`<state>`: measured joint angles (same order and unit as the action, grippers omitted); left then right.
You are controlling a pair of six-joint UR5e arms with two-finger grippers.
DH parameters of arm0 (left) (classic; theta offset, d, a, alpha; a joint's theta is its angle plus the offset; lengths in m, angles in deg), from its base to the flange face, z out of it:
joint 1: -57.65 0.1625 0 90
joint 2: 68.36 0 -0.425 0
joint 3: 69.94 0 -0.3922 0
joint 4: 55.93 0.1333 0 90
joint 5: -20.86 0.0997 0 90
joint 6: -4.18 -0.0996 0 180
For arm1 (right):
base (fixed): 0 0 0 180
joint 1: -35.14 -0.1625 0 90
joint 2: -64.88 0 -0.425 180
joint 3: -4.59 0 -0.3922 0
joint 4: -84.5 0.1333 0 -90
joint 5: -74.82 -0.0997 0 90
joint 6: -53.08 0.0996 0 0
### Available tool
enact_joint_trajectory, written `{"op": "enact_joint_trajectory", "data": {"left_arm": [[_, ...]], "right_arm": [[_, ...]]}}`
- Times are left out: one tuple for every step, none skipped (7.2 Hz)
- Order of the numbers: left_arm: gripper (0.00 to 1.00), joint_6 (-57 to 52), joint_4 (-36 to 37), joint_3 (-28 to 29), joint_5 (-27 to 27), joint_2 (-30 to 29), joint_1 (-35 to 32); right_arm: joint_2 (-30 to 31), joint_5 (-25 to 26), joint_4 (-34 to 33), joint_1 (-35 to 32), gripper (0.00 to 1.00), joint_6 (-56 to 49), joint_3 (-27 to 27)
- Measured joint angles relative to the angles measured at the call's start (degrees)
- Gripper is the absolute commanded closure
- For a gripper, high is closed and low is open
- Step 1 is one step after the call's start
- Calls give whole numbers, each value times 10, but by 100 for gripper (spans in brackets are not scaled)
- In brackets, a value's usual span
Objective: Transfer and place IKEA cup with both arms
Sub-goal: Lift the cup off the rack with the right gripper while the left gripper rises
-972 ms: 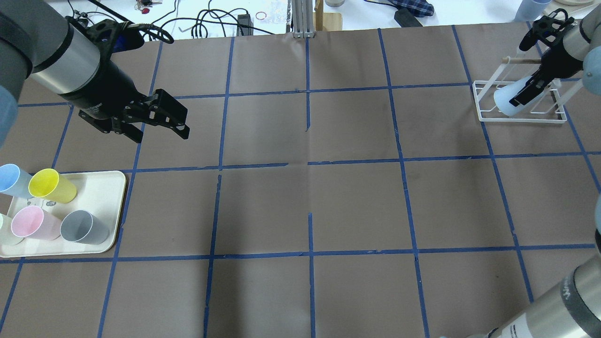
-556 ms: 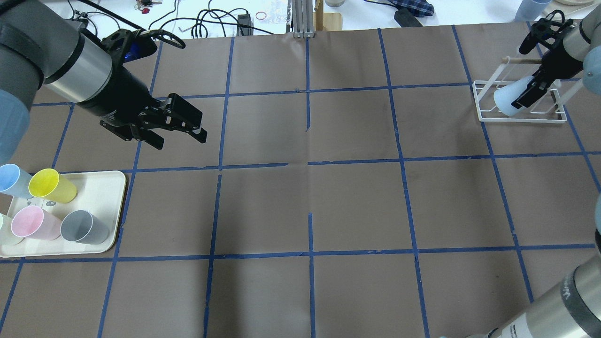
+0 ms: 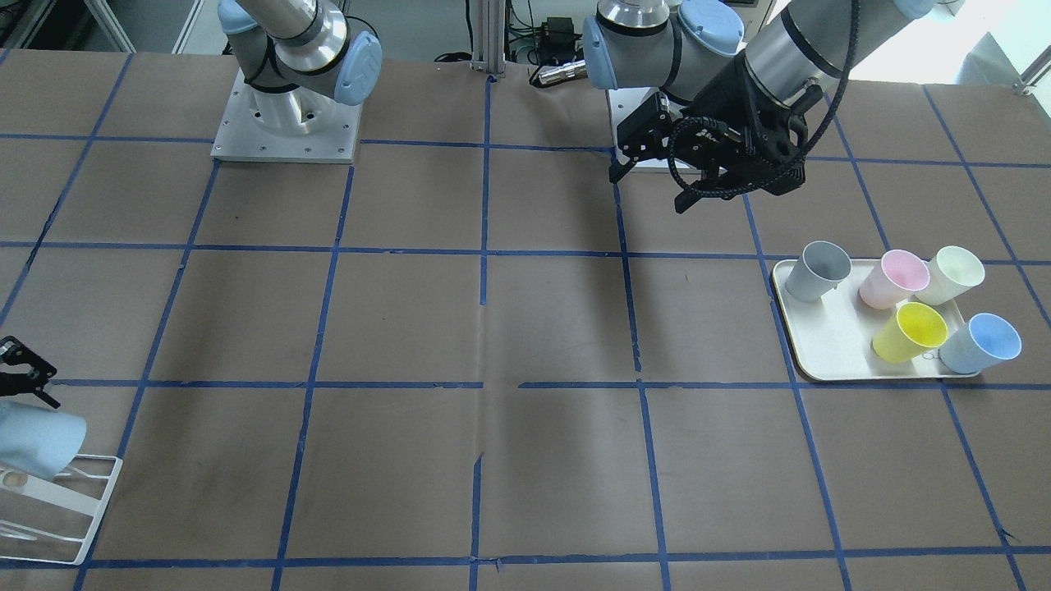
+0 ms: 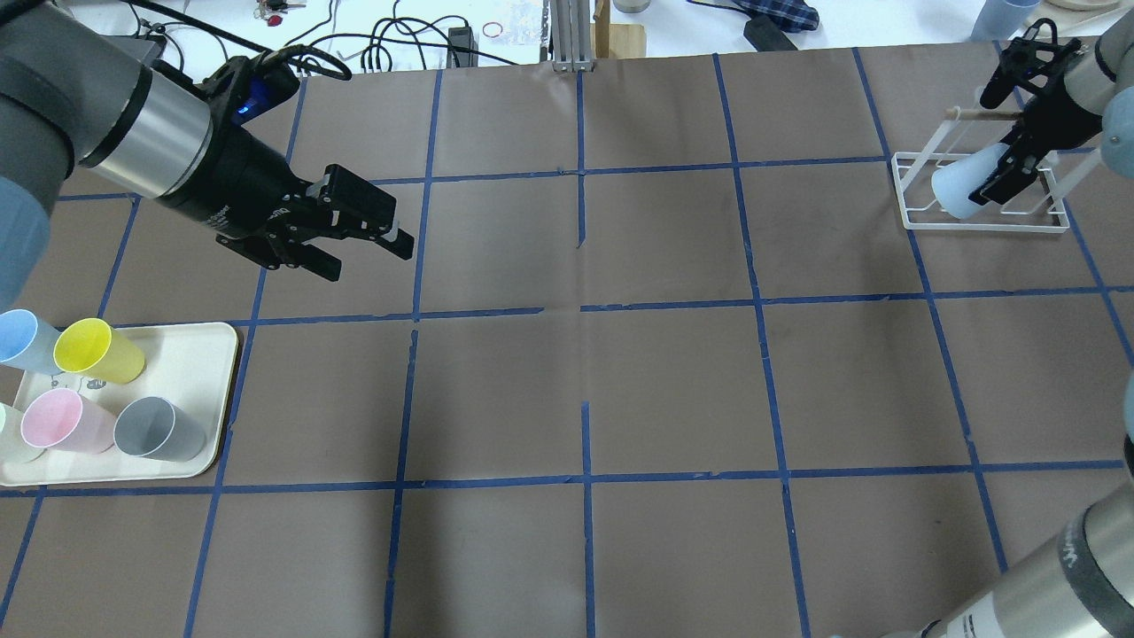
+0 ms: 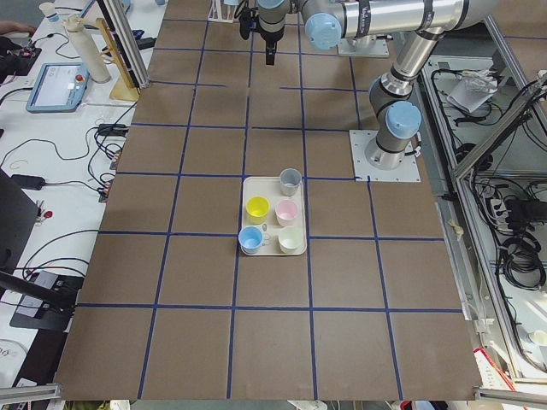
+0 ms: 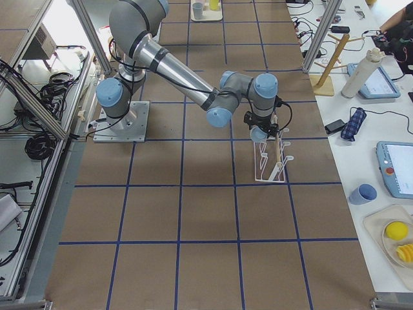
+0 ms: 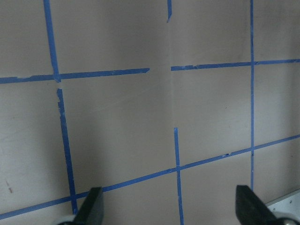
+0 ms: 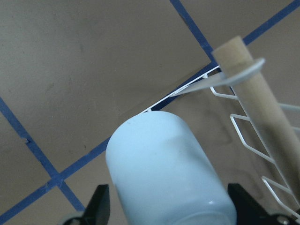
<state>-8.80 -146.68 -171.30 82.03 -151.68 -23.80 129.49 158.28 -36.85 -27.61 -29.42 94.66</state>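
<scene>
Nearest, a cream tray held five upright cups. Beyond it, the left gripper hovered above the table, its jaws wide apart and empty. Farthest, the right gripper was starting to close around the tilted IKEA cup at the white wire rack.
</scene>
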Motion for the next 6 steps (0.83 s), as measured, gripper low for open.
{"op": "enact_joint_trajectory", "data": {"left_arm": [[0, -10, -8, -8, -16, 0, 10], [0, -16, -12, -16, -31, 1, 15], [0, -22, -14, -25, -55, 1, 18], [0, -29, -15, -34, -85, 1, 20], [0, -33, -16, -42, -111, 2, 21], [0, -34, -17, -48, -132, 2, 25]], "right_arm": [[0, 0, 0, 0, 48, -4, 0], [0, 0, 1, 0, 49, -7, 1], [2, -1, 7, 0, 49, -10, -1], [6, -1, 22, 0, 49, -11, -6], [13, -1, 36, 0, 49, -12, -9], [23, -1, 49, 0, 49, -12, -11]]}}
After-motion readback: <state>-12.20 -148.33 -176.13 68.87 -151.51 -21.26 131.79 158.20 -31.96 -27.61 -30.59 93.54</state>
